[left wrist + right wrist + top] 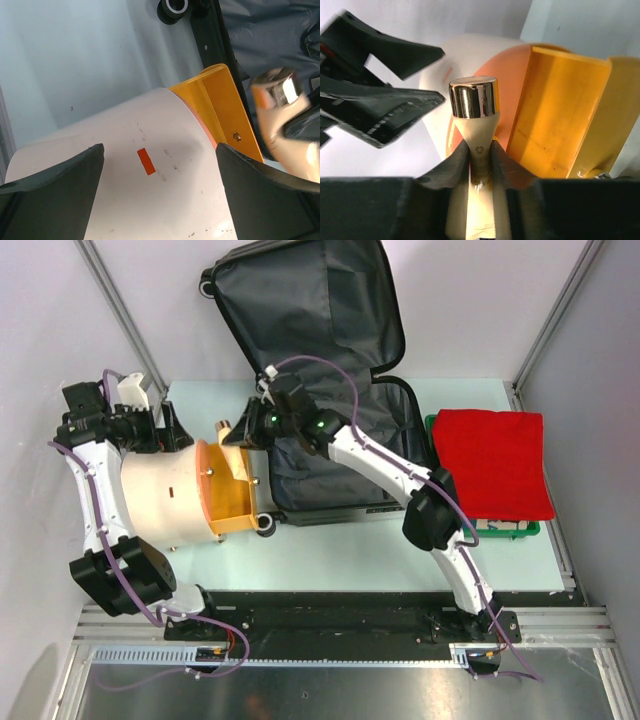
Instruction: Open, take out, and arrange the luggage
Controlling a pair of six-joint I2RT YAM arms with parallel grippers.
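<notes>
Right gripper (479, 152) is clamped on the neck of a small cream bottle (474, 100) with a chrome cap, holding it just beside the orange face (225, 495) of the beige cylinder (160, 500). My left gripper (159, 190) is spread wide, both fingers at the cylinder's back edge, grasping nothing.

Biggest first: the luggage (310, 310) lies open at the back of the table (330, 550), lid propped up so its dark lining faces me, base flat under my right arm. I take that as opening done and unpacking under way. The cylinder lies on its side at the left, orange end toward the case; I judge the left arm stays by it to stop it rolling. A red cloth (495, 460) sits folded on the green bin (432, 430) at the right, seemingly arranged.

For writing, I find only a tiny embossed mark on the bottle's neck, too small to read, and a blank red patch (146, 161) on the cylinder. The case's outer shell is mostly out of view.
</notes>
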